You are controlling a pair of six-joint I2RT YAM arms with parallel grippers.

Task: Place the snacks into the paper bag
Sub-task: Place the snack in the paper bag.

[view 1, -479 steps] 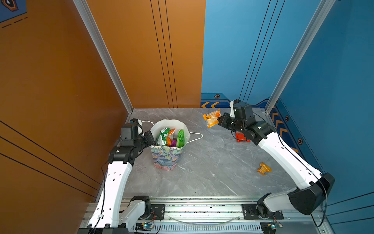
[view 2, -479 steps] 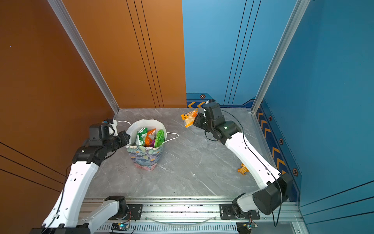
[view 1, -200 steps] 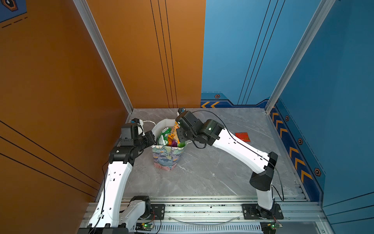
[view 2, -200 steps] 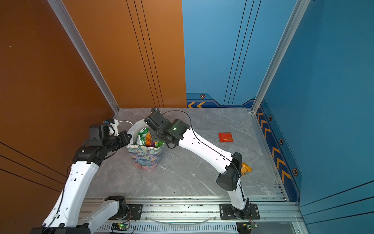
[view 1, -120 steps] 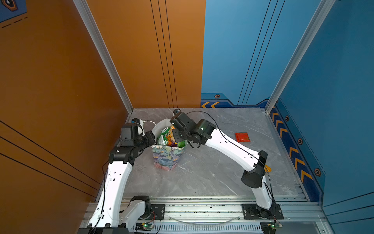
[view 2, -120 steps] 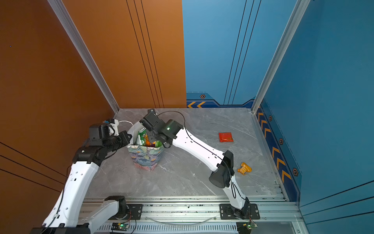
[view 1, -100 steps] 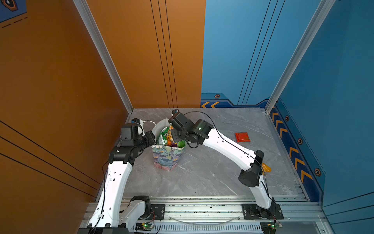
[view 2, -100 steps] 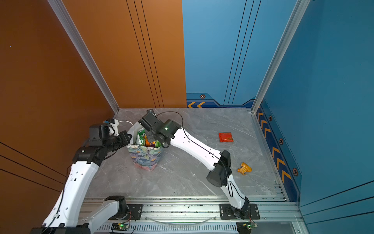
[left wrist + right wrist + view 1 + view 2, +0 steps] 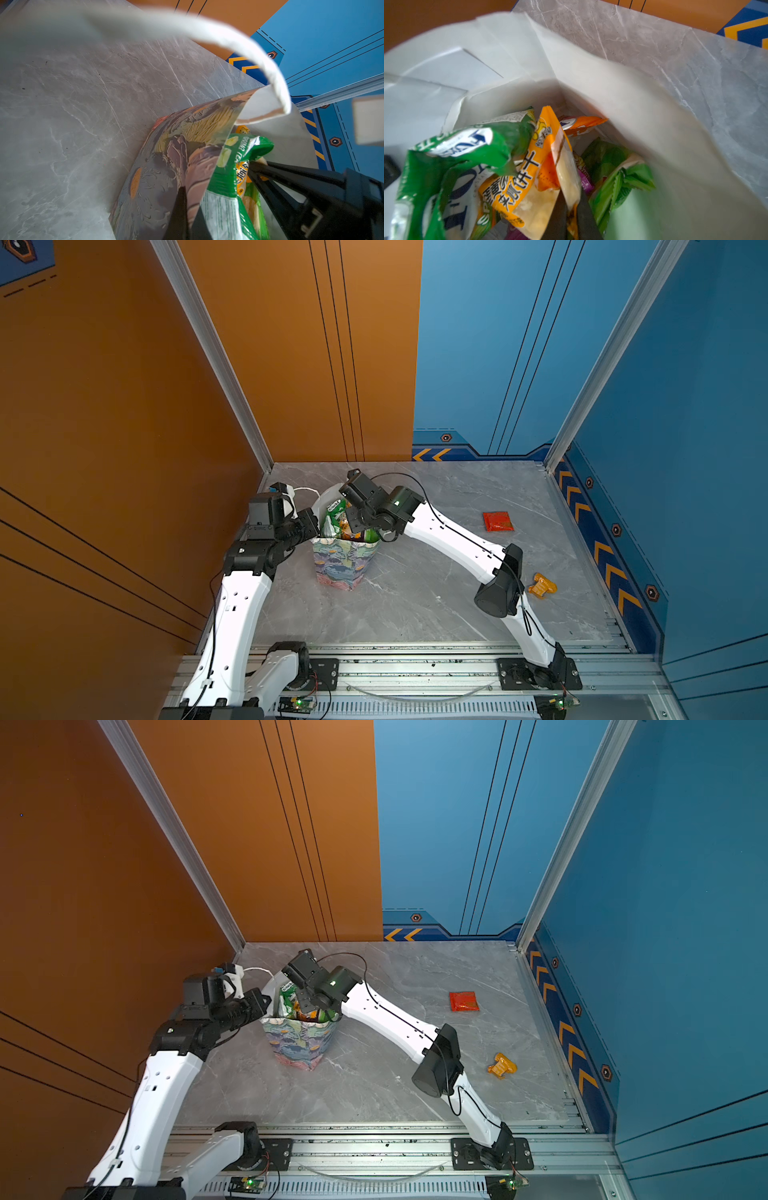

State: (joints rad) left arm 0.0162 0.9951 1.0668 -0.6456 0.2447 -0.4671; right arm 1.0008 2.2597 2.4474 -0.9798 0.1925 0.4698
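Two snacks lie out on the worktop (image 9: 415, 605), the red packet (image 9: 497, 521) and a crumpled yellow-orange packet (image 9: 542, 585), both well apart from the paper bag (image 9: 345, 564); every other packet in sight is inside it. Step in hand, by my reading: letting go of the orange packet (image 9: 525, 176) in the bag. Right jaws are down in the bag mouth, closed thin on that packet's edge seam. The packet stands on edge below the rim, between the green-white packet (image 9: 452, 162) and a green packet (image 9: 618, 176), with a purple sliver (image 9: 586, 180) under it. Left jaws are pinched shut on the bag's rim on the left arm's side, in both top views, and seem to be steadying the bag and holding the mouth wide. The white cord handle (image 9: 270, 68) arcs loose above. To do it well, part the right jaws only a little, since the packet sits low enough to settle by itself. Check that the crinkly film drops free and does not cling to a pad. Then lift straight up through the middle of the mouth, clear of the white inner wall (image 9: 633, 104) and the green-white packet's curled top. The left pinch should hold until the right arm is out, because a tall light bag may tip or fold if snagged
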